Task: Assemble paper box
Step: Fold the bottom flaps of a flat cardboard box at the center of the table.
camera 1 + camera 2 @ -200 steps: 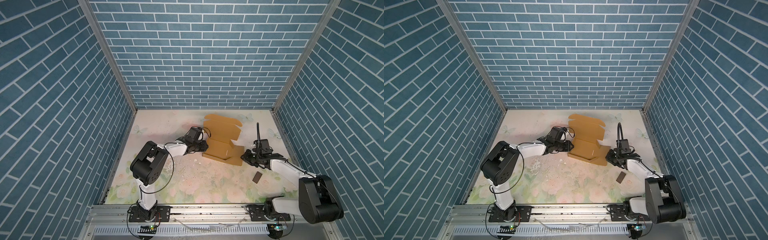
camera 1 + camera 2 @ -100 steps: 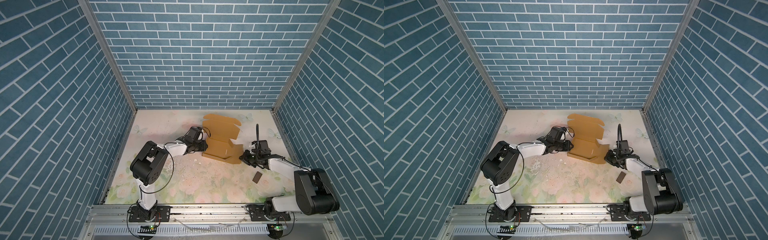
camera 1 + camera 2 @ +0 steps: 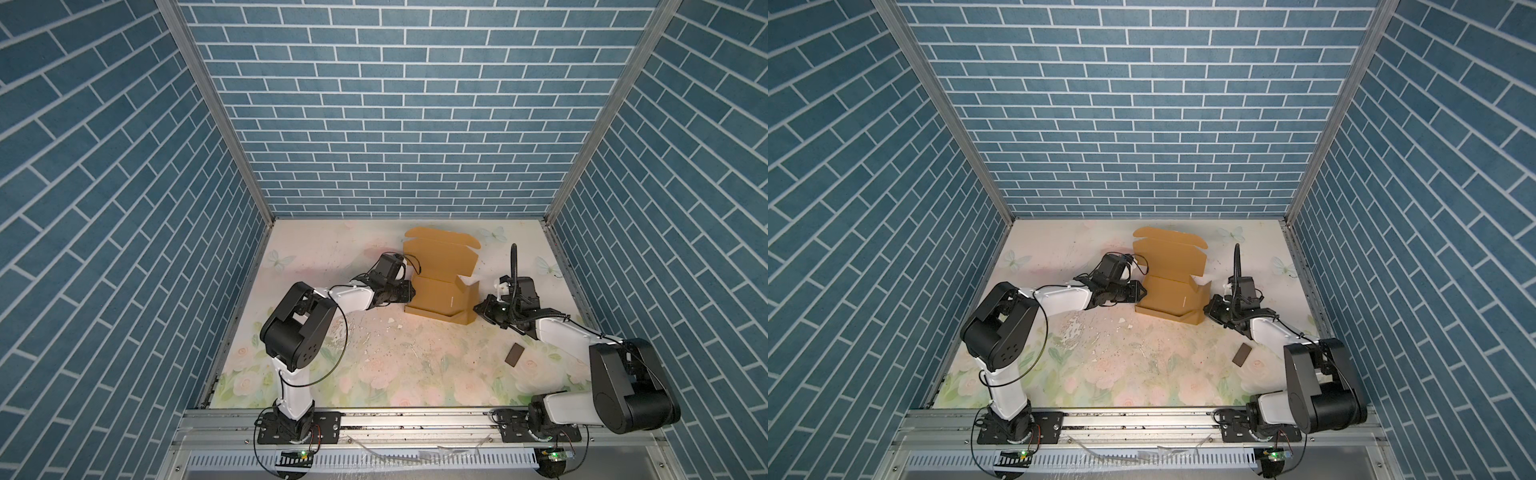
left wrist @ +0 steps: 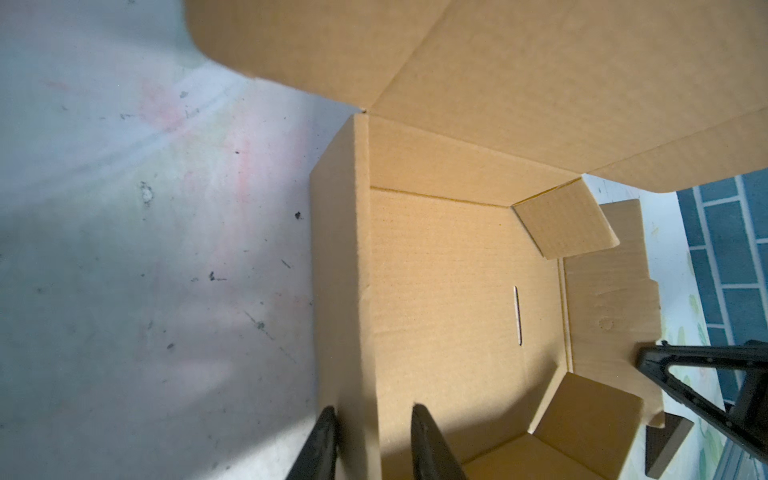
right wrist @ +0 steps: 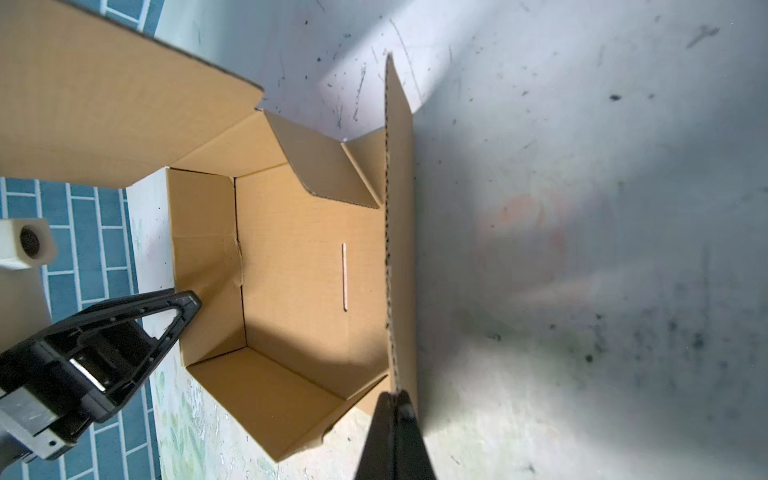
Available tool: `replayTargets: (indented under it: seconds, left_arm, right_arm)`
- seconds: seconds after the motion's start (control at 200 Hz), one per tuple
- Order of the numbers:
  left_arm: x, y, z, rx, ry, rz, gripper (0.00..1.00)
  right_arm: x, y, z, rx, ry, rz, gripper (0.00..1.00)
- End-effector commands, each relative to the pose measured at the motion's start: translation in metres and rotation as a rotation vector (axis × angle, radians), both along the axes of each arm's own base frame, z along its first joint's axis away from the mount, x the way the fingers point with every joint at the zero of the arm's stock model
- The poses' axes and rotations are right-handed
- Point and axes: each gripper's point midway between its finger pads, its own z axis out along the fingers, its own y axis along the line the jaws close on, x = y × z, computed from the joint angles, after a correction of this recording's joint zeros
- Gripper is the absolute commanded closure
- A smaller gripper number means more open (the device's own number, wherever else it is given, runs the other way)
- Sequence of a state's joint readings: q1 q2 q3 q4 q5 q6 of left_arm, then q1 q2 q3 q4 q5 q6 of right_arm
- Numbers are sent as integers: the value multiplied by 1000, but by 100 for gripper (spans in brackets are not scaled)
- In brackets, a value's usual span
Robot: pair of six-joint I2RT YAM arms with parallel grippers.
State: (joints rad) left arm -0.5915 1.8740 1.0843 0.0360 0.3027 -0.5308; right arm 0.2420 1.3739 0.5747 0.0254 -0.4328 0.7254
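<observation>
The paper box (image 3: 436, 301) (image 3: 1167, 297) is a tan cardboard mailer, half folded, at the back middle of the floral mat, its lid (image 3: 440, 257) lying open behind it. My left gripper (image 3: 409, 291) (image 3: 1142, 293) (image 4: 374, 409) is open and straddles the box's left wall, one finger outside and one inside. My right gripper (image 3: 478, 309) (image 3: 1207, 309) (image 5: 392, 395) is shut, pinching the near end of the upright right side flap (image 5: 399, 208). Inside the box (image 4: 457, 291) (image 5: 299, 270), two corner tabs lean inward and a slot shows in the floor.
A small dark brown chip (image 3: 514, 354) (image 3: 1241, 354) lies on the mat near the right arm. White flecks (image 3: 390, 321) are scattered in front of the box. Blue brick walls close in on three sides and a metal rail (image 3: 415, 419) runs along the front.
My right gripper has closed onto the box's right flap and its arm has edged toward the box. The left gripper has not visibly moved, but the box has shifted slightly left and its right flap has swung up.
</observation>
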Motion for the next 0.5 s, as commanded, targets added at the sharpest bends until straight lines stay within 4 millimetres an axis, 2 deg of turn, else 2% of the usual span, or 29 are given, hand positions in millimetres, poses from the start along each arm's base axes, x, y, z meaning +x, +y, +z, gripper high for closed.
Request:
replayTargets:
  seconds: [0.0,0.105,0.2,0.325,0.43,0.495]
  left_arm:
    - [-1,-9,7,-17,-1,-26,68]
    - [-2,-14,11,-36,-12,-49,68]
    - [-2,-11,6,-23,-1,-31,68]
    - [-3,-14,11,-38,-12,-49,68]
    - [-2,-11,7,-24,-3,-32,68]
    - [-2,-12,10,-27,-8,-35,68]
  right_arm:
    - [10,19,28,38,-84,63,100]
    - [10,29,37,55,-108,98,100]
    - [10,31,40,50,-126,113,100]
    - [11,36,48,70,-147,119,100]
    - [10,43,48,71,-153,145,100]
    - [10,47,48,82,-145,154,100]
